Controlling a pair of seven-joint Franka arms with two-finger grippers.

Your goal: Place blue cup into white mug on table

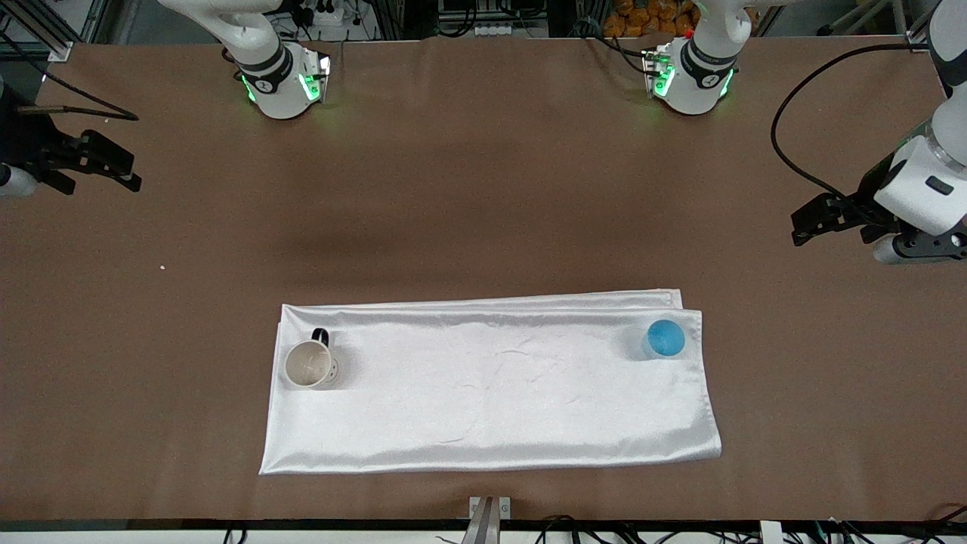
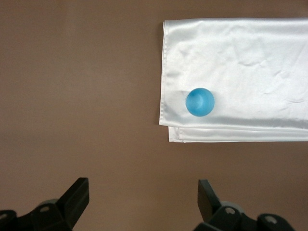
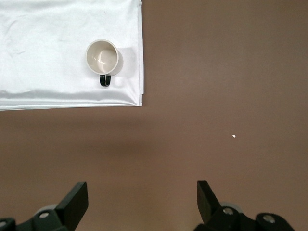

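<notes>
The table point(image 1: 483, 189) wears a matt brown, felt-like cover, faintly fuzzy and without shine. On it lies a white cloth point(image 1: 491, 393) with a satiny gloss, smooth but lightly creased. The blue cup point(image 1: 665, 338) looks like translucent plastic, the white mug point(image 1: 308, 364) like smooth glazed ceramic with a glossy black handle.

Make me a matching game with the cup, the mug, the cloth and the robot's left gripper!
Things:
1. blue cup
2. white mug
3. white cloth
4. left gripper

Descriptions:
A. has a black handle
B. open, holding nothing
C. spread flat on the table
D. stands at the cloth's end toward the left arm

Pairs: 1-D, 2-A, 3-C, 4-B
</notes>
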